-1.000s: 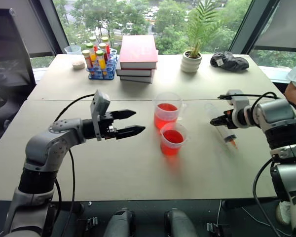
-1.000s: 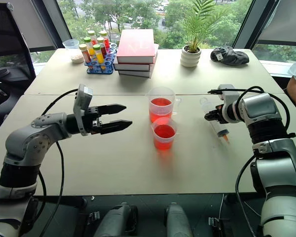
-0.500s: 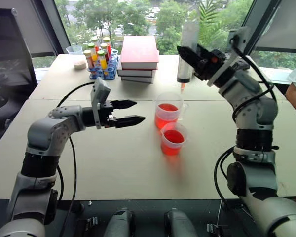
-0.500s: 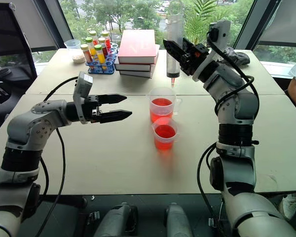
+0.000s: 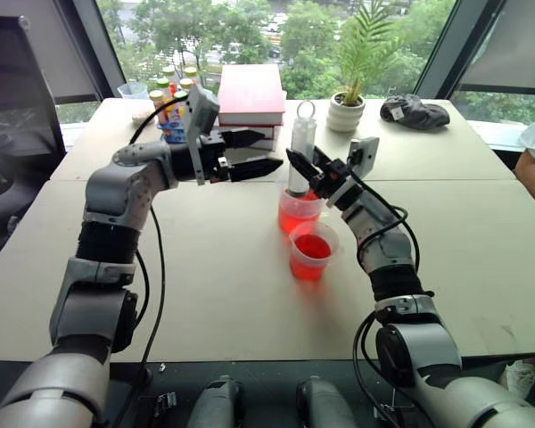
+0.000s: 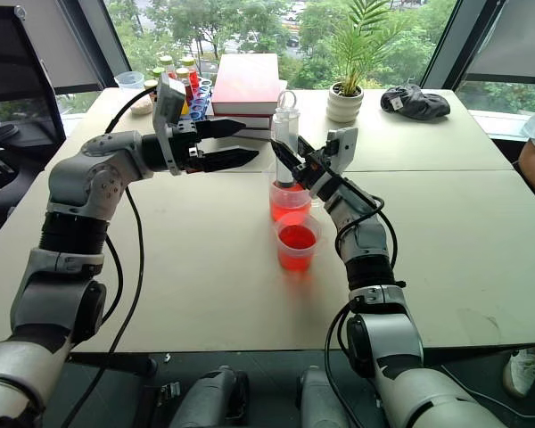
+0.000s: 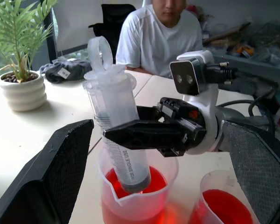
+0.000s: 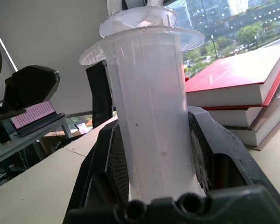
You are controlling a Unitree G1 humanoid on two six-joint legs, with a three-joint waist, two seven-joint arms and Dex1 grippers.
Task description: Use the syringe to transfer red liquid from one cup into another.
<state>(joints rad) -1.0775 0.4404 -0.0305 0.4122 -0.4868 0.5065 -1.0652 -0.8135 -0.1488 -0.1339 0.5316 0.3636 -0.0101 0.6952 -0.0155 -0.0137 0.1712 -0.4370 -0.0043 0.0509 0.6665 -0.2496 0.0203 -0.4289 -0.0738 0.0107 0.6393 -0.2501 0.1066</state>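
Left wrist view: translucent ring-topped syringe (image 7: 115, 140), upright.

Both arms of the robot were clad in rounded silver-grey shells joined by ribbed black bands. Loose black cables looped from forearm to elbow on each. The left gripper (image 5: 250, 153) and the right gripper (image 7: 130, 134) each carried two tapered black fingers, textured on the inner pads. A white camera block with two dark lenses sat on each wrist.
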